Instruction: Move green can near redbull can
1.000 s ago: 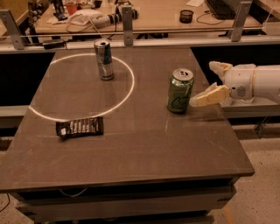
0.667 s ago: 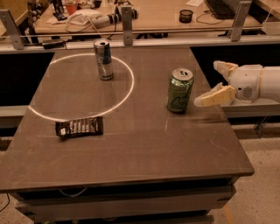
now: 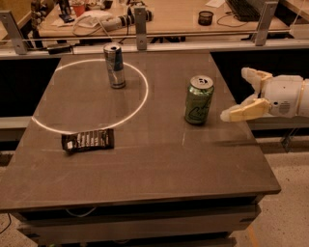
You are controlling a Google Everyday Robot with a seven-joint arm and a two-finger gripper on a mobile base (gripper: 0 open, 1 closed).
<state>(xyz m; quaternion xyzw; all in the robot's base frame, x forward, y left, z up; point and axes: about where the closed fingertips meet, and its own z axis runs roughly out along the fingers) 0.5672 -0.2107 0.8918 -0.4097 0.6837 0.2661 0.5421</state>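
The green can (image 3: 199,100) stands upright on the dark table (image 3: 159,164), right of centre. The redbull can (image 3: 114,65), slim and silver-blue, stands upright at the back left, inside a white ring on the tabletop. My gripper (image 3: 241,94) is at the right edge of the table, to the right of the green can and apart from it. Its two cream fingers (image 3: 244,112) are spread wide and hold nothing.
A dark snack packet (image 3: 88,140) lies flat at the front left, near the white ring (image 3: 140,101). Behind the table runs a rail with metal posts (image 3: 140,26) and a cluttered desk (image 3: 174,14). The table's right and front edges drop to the floor.
My gripper has drawn back to the right, away from the green can. Both cans and the packet have stayed in place.
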